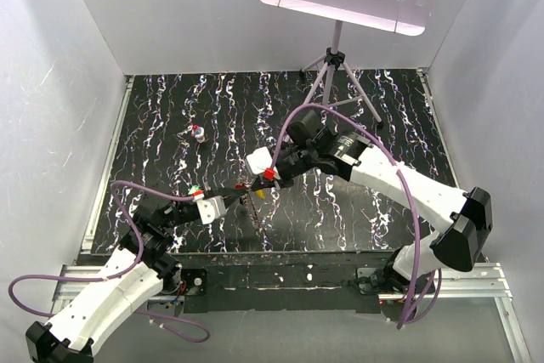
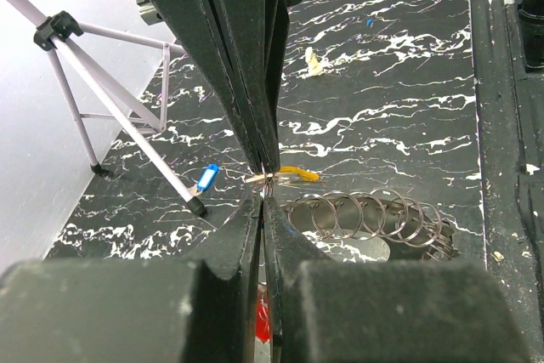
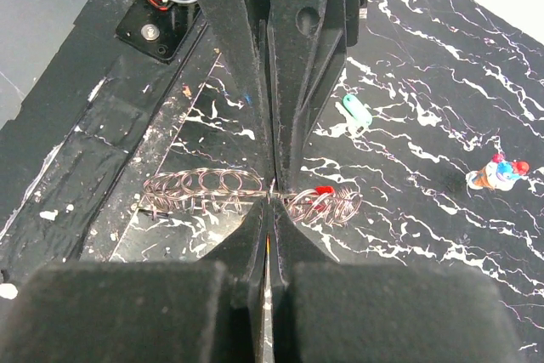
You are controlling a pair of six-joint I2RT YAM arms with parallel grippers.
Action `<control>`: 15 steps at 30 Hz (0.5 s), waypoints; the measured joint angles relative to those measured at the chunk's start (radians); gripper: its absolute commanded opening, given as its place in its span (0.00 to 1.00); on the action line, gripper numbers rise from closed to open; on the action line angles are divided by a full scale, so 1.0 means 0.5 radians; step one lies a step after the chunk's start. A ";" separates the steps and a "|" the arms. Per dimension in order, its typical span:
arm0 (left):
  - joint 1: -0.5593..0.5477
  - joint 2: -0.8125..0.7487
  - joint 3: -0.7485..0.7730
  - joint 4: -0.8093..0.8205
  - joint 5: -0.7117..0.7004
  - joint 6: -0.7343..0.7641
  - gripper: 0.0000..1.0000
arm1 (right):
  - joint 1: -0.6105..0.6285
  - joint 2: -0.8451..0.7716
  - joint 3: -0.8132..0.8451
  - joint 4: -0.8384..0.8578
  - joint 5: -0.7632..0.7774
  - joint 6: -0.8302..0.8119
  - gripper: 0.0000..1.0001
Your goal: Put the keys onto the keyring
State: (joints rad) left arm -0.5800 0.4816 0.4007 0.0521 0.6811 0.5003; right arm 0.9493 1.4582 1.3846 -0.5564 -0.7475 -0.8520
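Keyring (image 2: 365, 214) isn't a flat hoop here, it's a run of wire loops pulled out like a spring. It sits right where the two noses meet. left gripper (image 2: 263, 197) and right gripper (image 3: 269, 200) come at each other head-on, tips touching or as good as, both w/ jaws pressed together. What's actually in each pinch is hidden by the fingers. Could be a strand of wire, could be a key blade, can't tell from either wrist cam

The bit that matters imo: the coil's long axis runs crosswise to both sets of fingers. From the right wrist it spreads out to both sides of the tips, from the left wrist nearly all of it trails off to one side. Yellow key (image 2: 299, 174) is at the tips too, lying along the coil rather than along the fingers, just beside the first loop. So neither arm is nearer, and the next nudge prob has to go sideways along the coil, not fwd. Red key (image 3: 323, 190) looks caught in the loops on the far side of the tips

Others are loose on the table (image 1: 382, 201): blue key (image 2: 206, 178) and green key (image 3: 354, 110) lie apart from the coil, and a small toy figure sits well off toward the back left, on the left arm's side
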 measured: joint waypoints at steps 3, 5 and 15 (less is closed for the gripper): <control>0.000 0.000 0.000 -0.001 -0.010 -0.007 0.00 | 0.001 0.014 0.019 -0.023 0.008 -0.005 0.01; 0.000 0.000 0.000 -0.001 -0.011 -0.009 0.00 | 0.002 0.017 0.027 -0.037 0.010 -0.015 0.01; 0.000 0.013 0.001 -0.001 -0.024 -0.037 0.00 | 0.010 0.018 0.029 -0.053 0.027 -0.047 0.01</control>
State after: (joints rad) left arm -0.5800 0.4881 0.4011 0.0517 0.6689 0.4820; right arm 0.9543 1.4670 1.3991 -0.5827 -0.7341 -0.8753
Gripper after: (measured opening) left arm 0.017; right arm 0.022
